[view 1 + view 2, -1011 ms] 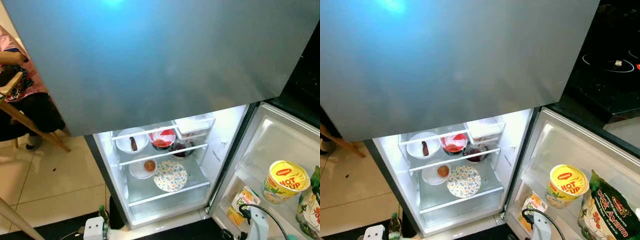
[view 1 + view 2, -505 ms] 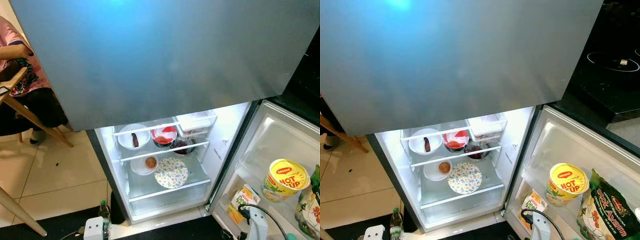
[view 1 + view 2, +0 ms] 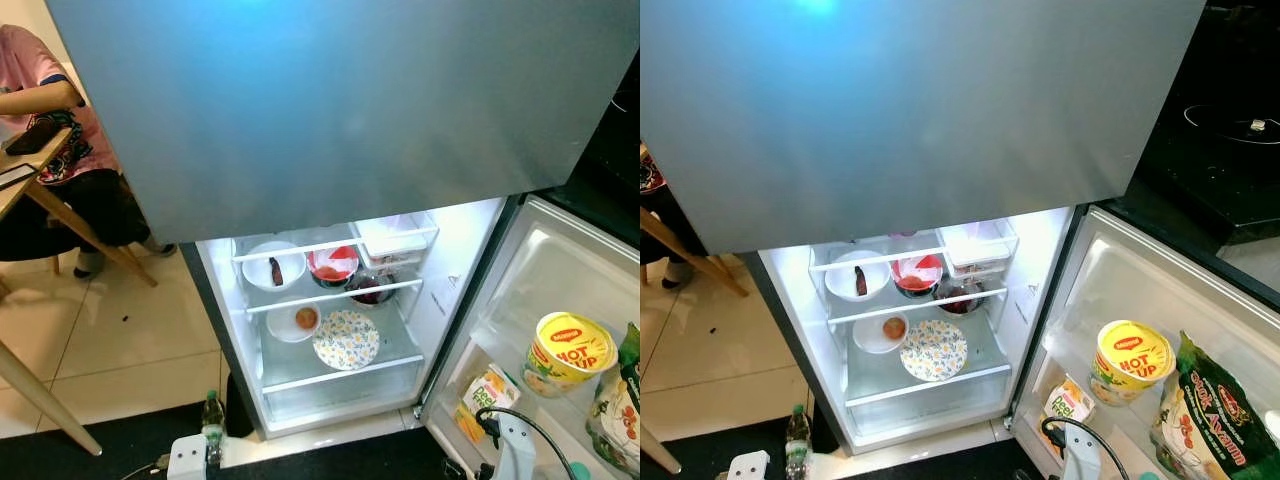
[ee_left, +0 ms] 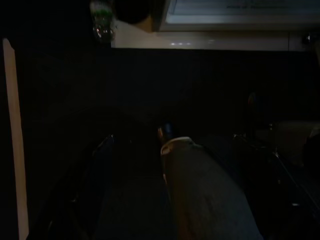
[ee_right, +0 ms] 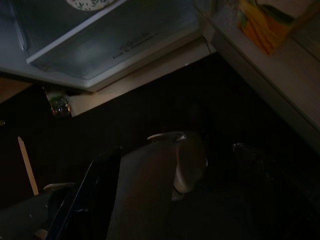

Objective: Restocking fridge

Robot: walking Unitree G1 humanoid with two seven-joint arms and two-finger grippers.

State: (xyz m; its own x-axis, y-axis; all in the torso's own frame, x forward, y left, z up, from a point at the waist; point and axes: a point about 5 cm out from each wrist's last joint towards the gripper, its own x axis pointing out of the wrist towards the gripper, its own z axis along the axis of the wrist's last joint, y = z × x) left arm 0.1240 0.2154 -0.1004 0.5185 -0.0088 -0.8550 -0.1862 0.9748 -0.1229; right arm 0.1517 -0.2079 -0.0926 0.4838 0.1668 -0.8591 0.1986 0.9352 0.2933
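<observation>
Before me, the open fridge (image 3: 440, 290): bowls and a flowered plate (image 3: 346, 340) on its lit shelves, a noodle cup (image 3: 560, 352) and juice carton (image 3: 483, 396) in its door. Both arms hang low; I cannot tell either gripper's finger state.

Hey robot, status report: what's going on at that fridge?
Both arms low, moving. Silver fridge open, lit; yellow noodle cup in door shelf. Small green-capped bottle on floor by fridge.
</observation>
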